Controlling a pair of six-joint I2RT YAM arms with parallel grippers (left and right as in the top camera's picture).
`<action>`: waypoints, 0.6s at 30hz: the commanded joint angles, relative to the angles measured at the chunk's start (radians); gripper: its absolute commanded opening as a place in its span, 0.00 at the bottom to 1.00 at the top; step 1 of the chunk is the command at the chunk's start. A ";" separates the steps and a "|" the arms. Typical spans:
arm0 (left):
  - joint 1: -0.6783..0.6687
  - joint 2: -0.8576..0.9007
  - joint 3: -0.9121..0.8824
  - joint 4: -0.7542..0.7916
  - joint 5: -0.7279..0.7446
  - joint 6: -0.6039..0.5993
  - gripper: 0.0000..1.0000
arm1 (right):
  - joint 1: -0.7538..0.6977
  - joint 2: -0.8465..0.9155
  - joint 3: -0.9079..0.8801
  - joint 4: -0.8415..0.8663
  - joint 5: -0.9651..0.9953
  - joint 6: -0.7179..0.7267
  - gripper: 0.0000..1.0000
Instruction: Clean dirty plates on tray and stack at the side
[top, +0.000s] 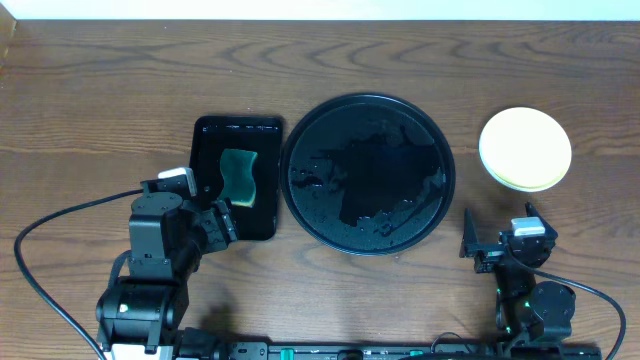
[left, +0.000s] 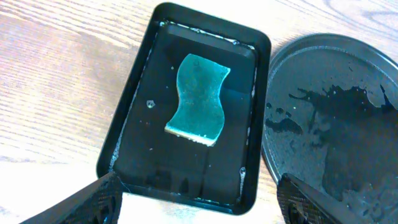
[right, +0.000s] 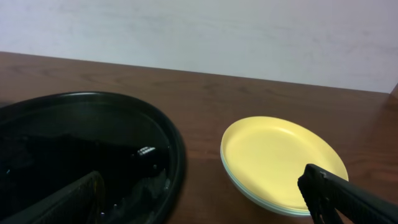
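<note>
The plates (top: 525, 148) sit stacked on the bare wood to the right of the tray, pale yellow one on top, mint-blue rims showing beneath it in the right wrist view (right: 280, 155). The round black tray (top: 368, 172) holds only wet patches; it also shows in the left wrist view (left: 336, 118) and the right wrist view (right: 74, 149). My left gripper (left: 199, 208) is open and empty, near the front edge of the small rectangular tray. My right gripper (right: 205, 205) is open and empty, near the front of the table between the round tray and the plates.
A small rectangular black tray (top: 205, 180) left of the round tray holds water and a green sponge (top: 239, 177), which also shows in the left wrist view (left: 198, 99). Cables run along the front edge by both arm bases.
</note>
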 joint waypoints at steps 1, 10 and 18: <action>0.003 0.000 -0.006 0.003 0.006 -0.002 0.80 | 0.010 -0.006 -0.004 0.000 -0.010 -0.014 0.99; 0.003 0.000 -0.006 -0.004 -0.018 0.036 0.80 | 0.010 -0.006 -0.004 0.000 -0.010 -0.014 0.99; 0.006 -0.154 -0.144 0.185 -0.021 0.164 0.80 | 0.010 -0.006 -0.004 0.000 -0.011 -0.014 0.99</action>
